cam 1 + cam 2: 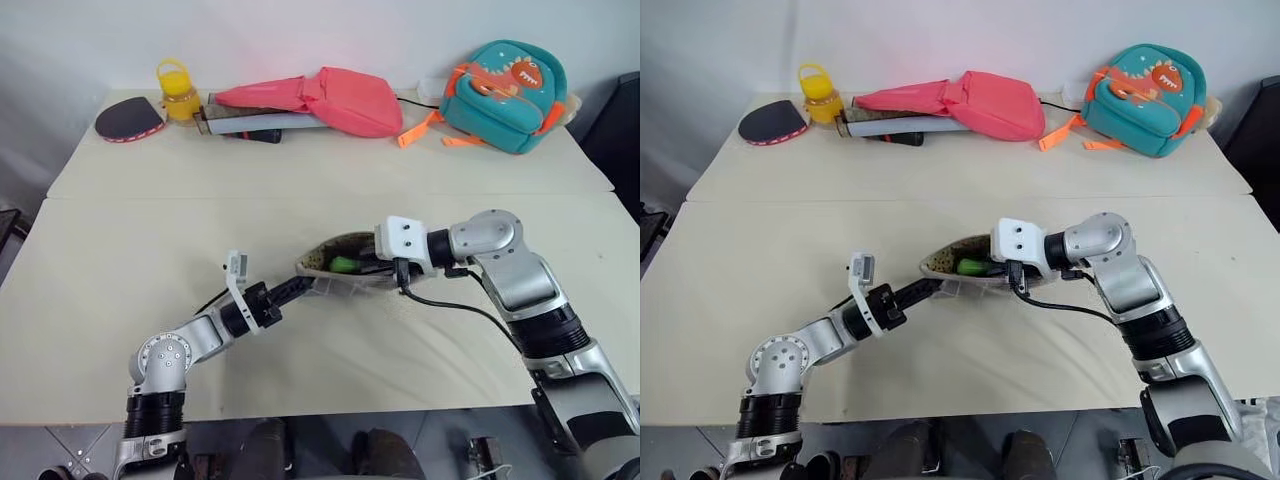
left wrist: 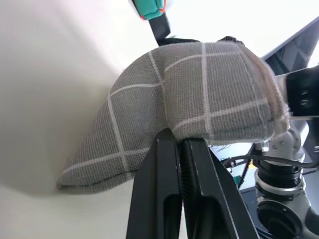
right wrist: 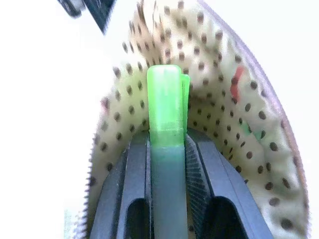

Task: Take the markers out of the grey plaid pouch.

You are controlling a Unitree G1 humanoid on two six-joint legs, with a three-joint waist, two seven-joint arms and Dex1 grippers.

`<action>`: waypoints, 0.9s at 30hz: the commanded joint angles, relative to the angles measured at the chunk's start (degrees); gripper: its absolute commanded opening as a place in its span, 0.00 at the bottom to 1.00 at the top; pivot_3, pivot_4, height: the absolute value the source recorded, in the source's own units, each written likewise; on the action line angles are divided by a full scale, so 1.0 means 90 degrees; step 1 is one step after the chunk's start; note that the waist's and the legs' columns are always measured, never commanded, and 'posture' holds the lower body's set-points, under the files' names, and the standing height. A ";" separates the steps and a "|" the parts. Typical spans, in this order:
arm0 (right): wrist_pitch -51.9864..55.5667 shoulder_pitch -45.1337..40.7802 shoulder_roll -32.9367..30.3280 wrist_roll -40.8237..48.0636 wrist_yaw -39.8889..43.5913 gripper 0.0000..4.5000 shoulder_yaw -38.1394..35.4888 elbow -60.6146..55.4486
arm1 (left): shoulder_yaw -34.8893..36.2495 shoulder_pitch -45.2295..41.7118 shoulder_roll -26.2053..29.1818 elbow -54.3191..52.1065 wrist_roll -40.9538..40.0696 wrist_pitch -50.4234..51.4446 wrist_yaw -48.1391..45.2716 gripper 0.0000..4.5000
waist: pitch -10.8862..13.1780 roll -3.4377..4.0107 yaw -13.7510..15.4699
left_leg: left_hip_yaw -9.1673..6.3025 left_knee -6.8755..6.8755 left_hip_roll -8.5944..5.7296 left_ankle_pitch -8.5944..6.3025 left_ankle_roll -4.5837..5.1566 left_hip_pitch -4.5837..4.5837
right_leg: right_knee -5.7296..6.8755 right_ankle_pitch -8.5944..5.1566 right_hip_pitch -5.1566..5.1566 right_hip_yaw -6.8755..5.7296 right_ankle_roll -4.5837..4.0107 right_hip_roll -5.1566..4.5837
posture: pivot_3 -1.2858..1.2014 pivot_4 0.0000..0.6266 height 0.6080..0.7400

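The grey plaid pouch (image 1: 345,268) sits mid-bench between my two arms, its mouth gaping upward and showing a tan lining dotted with dark spots. From outside it is grey woven fabric crossed by thin white grid lines. My left gripper (image 1: 300,287) has its jaws pressed together on the pouch's left end, pinching the fabric. My right gripper (image 3: 168,144) reaches into the opening from the right, jaws clamped on the green-capped marker (image 3: 166,104): a bright light green cap above a paler, greenish barrel, squeezed between the two ribbed black fingers (image 3: 137,189). A touch of red (image 3: 236,82) shows against the lining beside it; I cannot tell what it is. The bench (image 1: 150,260) itself is pale cream.
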 commanded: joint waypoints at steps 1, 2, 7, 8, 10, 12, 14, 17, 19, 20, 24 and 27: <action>0.0556 -0.0164 0.0312 0.1019 -0.0318 0.13 -0.0661 -0.0753 | 0.0006 -0.0103 0.0012 -0.0069 0.0045 -0.0086 -0.0008 0.00 | 0.0000 0.0001 -0.0003 | 0.0000 -0.0001 0.0001 0.0000 0.0000 0.0000 | 0.0001 0.0000 -0.0002 0.0000 0.0000 0.0001 | 0.52 0.24 1.00; 0.0685 -0.0295 0.0362 0.1207 -0.0418 0.13 -0.0814 -0.0829 | -0.0014 -0.0118 0.0019 -0.0070 0.0059 -0.0082 -0.0019 0.00 | 0.0000 0.0001 0.0000 | -0.0001 -0.0003 0.0001 0.0000 0.0000 0.0000 | 0.0002 0.0000 -0.0003 0.0000 0.0000 0.0001 | 0.52 0.24 1.00; 0.1020 -0.1118 0.0169 0.1703 -0.0841 0.13 -0.1565 -0.0474 | -0.0071 -0.0062 0.0070 -0.0140 0.0091 -0.0075 -0.0074 0.00 | 0.0001 0.0001 0.0022 | -0.0002 -0.0001 -0.0002 -0.0001 0.0001 -0.0003 | 0.0003 0.0000 -0.0002 -0.0001 0.0000 -0.0003 | 0.52 0.24 1.00; 0.1012 -0.1224 0.0125 0.1727 -0.0921 0.13 -0.1652 -0.0345 | -0.0079 -0.0049 0.0084 -0.0139 0.0105 -0.0083 -0.0092 0.00 | 0.0001 0.0001 0.0026 | -0.0002 -0.0001 -0.0004 -0.0001 0.0002 -0.0003 | 0.0002 0.0000 -0.0004 -0.0001 0.0000 -0.0005 | 0.52 0.24 1.00; 0.0938 -0.1396 0.0035 0.1661 -0.1141 0.13 -0.1785 -0.0037 | -0.0095 -0.0023 0.0098 -0.0128 0.0132 -0.0106 -0.0130 0.00 | 0.0001 0.0001 0.0020 | -0.0003 -0.0002 -0.0004 -0.0003 0.0002 -0.0002 | 0.0001 0.0000 -0.0002 -0.0001 0.0000 -0.0005 | 0.52 0.24 1.00; 0.0465 -0.1551 -0.0163 0.1171 -0.1459 0.13 -0.1756 0.0551 | -0.0113 -0.0014 0.0099 -0.0126 0.0155 -0.0125 -0.0155 0.00 | 0.0001 0.0001 0.0007 | 0.0000 -0.0005 -0.0003 -0.0003 0.0002 -0.0002 | 0.0001 0.0000 -0.0003 -0.0001 0.0000 -0.0004 | 0.52 0.24 1.00; -0.0916 -0.1491 -0.0698 -0.0149 -0.1790 0.13 -0.1120 0.1409 | -0.0112 -0.0019 0.0084 -0.0126 0.0156 -0.0131 -0.0165 0.00 | 0.0001 0.0001 0.0010 | 0.0003 -0.0005 -0.0003 -0.0003 0.0002 -0.0002 | 0.0003 0.0000 -0.0004 -0.0001 0.0000 -0.0003 | 0.52 0.24 1.00; -0.2072 -0.1244 -0.1034 -0.1121 -0.2302 0.13 -0.0608 0.2489 | -0.0116 -0.0032 0.0066 -0.0166 0.0145 -0.0117 -0.0154 0.00 | 0.0001 0.0001 0.0006 | 0.0005 -0.0005 -0.0009 -0.0002 0.0003 -0.0003 | -0.0001 0.0000 -0.0005 0.0000 0.0001 -0.0008 | 0.52 0.24 1.00; -0.2458 -0.1100 -0.1025 -0.1338 -0.2534 0.13 -0.0510 0.3057 | -0.0102 -0.0038 0.0067 -0.0204 0.0107 -0.0086 -0.0146 0.00 | 0.0001 0.0001 -0.0004 | 0.0010 -0.0008 -0.0007 -0.0002 0.0002 -0.0002 | -0.0001 0.0000 -0.0004 0.0002 0.0001 -0.0004 | 0.52 0.24 1.00; -0.2663 -0.1048 -0.1026 -0.1476 -0.2666 0.13 -0.0463 0.3323 | -0.0092 -0.0041 0.0073 -0.0224 0.0086 -0.0068 -0.0146 0.00 | 0.0001 0.0001 -0.0017 | 0.0010 -0.0008 -0.0005 0.0000 0.0002 -0.0002 | 0.0001 0.0000 -0.0004 0.0001 0.0001 -0.0002 | 0.52 0.24 1.00; -0.3174 -0.0847 -0.1177 -0.2085 -0.3027 0.13 -0.0154 0.4187 | -0.0067 -0.0055 0.0159 -0.0291 0.0043 0.0014 -0.0170 0.00 | 0.0005 0.0008 -0.0020 | 0.0012 -0.0009 0.0001 0.0002 0.0000 -0.0003 | 0.0007 0.0000 -0.0004 -0.0002 0.0000 0.0006 | 0.52 0.24 1.00; -0.3169 -0.0864 -0.1070 -0.1935 -0.2970 0.13 -0.0267 0.4425 | -0.0052 -0.0093 0.0177 -0.0293 0.0033 0.0038 -0.0171 0.00 | 0.0007 0.0010 -0.0018 | 0.0011 -0.0006 0.0000 0.0003 0.0002 -0.0004 | 0.0003 0.0000 -0.0002 0.0000 0.0000 0.0005 | 0.52 0.24 1.00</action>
